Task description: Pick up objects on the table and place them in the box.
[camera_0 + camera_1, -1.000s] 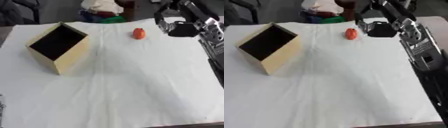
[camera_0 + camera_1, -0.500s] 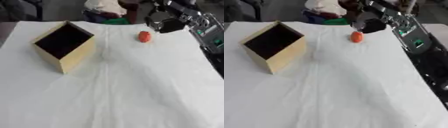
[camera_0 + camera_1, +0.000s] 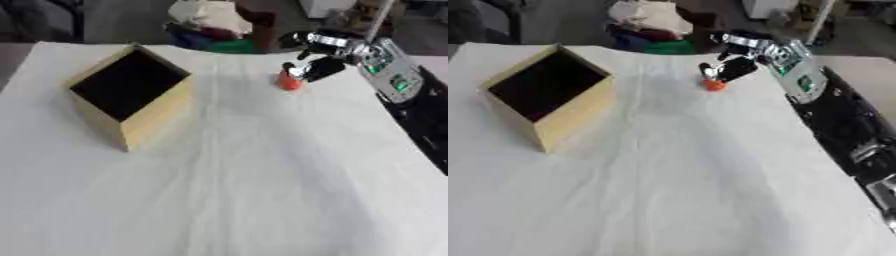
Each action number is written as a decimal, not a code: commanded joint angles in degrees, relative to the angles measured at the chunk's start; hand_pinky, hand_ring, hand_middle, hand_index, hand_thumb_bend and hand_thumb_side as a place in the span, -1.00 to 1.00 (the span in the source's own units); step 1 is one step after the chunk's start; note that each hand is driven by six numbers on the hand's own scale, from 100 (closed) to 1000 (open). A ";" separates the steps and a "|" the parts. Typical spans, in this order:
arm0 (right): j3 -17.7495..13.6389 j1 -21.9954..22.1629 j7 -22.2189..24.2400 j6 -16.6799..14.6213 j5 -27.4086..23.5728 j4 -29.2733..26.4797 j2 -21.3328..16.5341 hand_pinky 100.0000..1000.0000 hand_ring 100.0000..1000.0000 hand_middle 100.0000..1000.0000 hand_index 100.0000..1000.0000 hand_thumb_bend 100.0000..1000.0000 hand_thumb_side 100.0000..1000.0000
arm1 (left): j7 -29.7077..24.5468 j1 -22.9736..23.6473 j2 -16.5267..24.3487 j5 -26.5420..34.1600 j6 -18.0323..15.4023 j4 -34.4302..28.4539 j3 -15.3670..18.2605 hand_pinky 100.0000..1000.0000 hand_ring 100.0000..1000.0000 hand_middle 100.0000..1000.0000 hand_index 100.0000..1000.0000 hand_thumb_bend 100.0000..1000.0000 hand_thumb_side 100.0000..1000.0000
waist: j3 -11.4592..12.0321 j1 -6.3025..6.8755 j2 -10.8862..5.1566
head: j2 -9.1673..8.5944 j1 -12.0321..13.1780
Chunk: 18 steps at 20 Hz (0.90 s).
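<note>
The step in hand looks like the pick-up: the right robot hand (image 3: 317, 67) has its fingers curled down at a small orange-red thing (image 3: 288, 81) that stands on the white-covered desk (image 3: 262, 190) toward the far right. The fingertips sit at the top and right side of the thing, touching it or very nearly so, but whether they have closed on it cannot be told from these views; the thing appears to rest on the cloth, not lifted. The open wooden box (image 3: 131, 97) stands well apart to the left, upright so its dark mouth faces straight up, with nothing visible inside. The left robot hand shows in neither view. The next move, as I judge it, calls for closing round the orange-red thing, lifting it off the cloth, then carrying it leftward across the desk to above the box mouth before letting go. The thing is small, so it could slip or topple as the fingers close.
</note>
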 commanded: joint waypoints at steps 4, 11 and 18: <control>-0.86 -1.66 -4.80 -0.62 5.35 7.84 -2.52 0.76 1.00 0.80 0.97 -1.00 -0.64 | -0.38 -1.22 -0.03 0.16 -0.07 -0.82 -0.32 0.43 0.17 0.18 0.75 -1.00 0.28 | 0.49 0.10 -0.43 | -1.04 -1.53; -1.26 -3.39 -10.44 -4.90 10.99 17.01 -1.65 0.76 1.00 0.79 0.93 -1.00 -0.73 | -0.71 -1.77 -0.12 0.31 -0.14 -0.82 -0.61 0.43 0.17 0.18 0.75 -1.00 0.28 | 2.23 0.47 0.45 | -2.08 -3.63; -1.10 -5.64 -16.20 -10.33 16.75 25.20 -0.01 0.75 0.99 0.78 0.90 -1.00 -0.66 | -0.91 -2.02 -0.39 0.53 -0.17 -0.82 -0.75 0.43 0.17 0.18 0.75 -1.00 0.28 | 2.83 0.66 1.30 | -2.64 -4.94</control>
